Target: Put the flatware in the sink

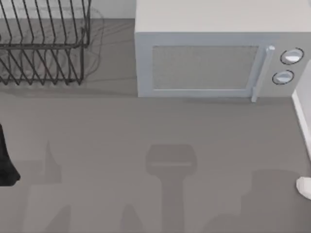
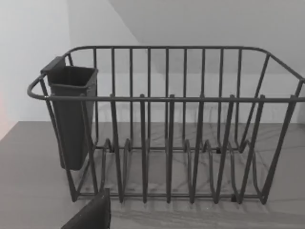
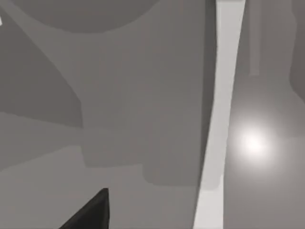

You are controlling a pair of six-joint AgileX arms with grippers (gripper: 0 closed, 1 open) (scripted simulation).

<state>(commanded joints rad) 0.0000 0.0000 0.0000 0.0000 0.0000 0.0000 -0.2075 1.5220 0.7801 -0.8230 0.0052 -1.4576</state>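
Note:
The flatware [image 1: 304, 187] shows as a small pale rounded end on the grey counter at the right edge of the top view. The sink's white rim [image 1: 302, 119] runs along that same edge, farther back than the utensil. In the right wrist view the sink's rim [image 3: 220, 119] is a pale strip, with the grey basin [image 3: 262, 143] beyond it. A dark part of my right gripper [image 3: 90, 212] pokes in over the counter beside that rim. My left arm [image 1: 6, 160] sits at the table's left edge, and a dark part of its gripper [image 2: 93, 214] faces the dish rack.
A dark wire dish rack [image 1: 43, 48] with a cutlery cup [image 2: 71, 119] stands at the back left. A grey microwave [image 1: 214, 53] with two round knobs [image 1: 290, 56] stands at the back, centre to right. Bare grey counter [image 1: 146, 145] spans the middle and front.

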